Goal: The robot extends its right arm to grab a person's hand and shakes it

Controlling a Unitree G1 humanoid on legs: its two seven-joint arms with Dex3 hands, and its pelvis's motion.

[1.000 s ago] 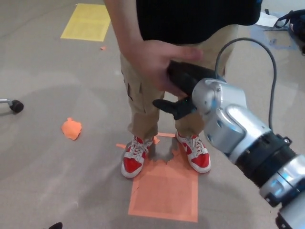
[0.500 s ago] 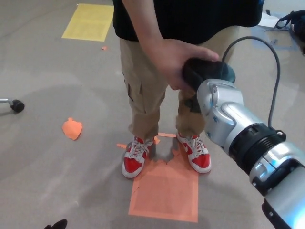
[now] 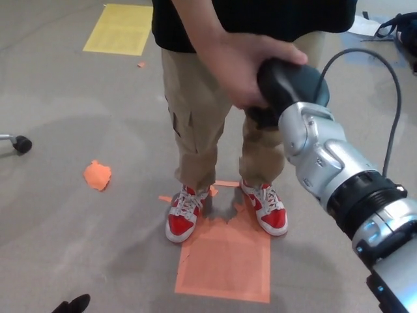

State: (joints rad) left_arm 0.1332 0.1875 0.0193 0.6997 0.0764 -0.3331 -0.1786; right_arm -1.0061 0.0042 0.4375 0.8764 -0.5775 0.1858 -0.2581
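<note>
A person in a black top, tan trousers and red-and-white shoes stands before me. The person's hand (image 3: pixel 238 68) wraps over my black right hand (image 3: pixel 287 91), and my fingers are closed on it. My silver right forearm (image 3: pixel 339 176) runs in from the lower right. A small black tip of my left hand (image 3: pixel 73 304) shows at the bottom edge; its fingers are hidden.
The person's shoes (image 3: pixel 186 214) stand at the top of an orange floor square (image 3: pixel 227 257). An orange scrap (image 3: pixel 98 175) lies to the left, a yellow floor patch (image 3: pixel 120 29) at the back left. A chair caster (image 3: pixel 21 144) is at the left edge, a black bag (image 3: pixel 401 29) at the top right.
The clasped hands have risen and shifted right over the last second. My right hand went from partly apart under the person's palm to closed in the grip.
</note>
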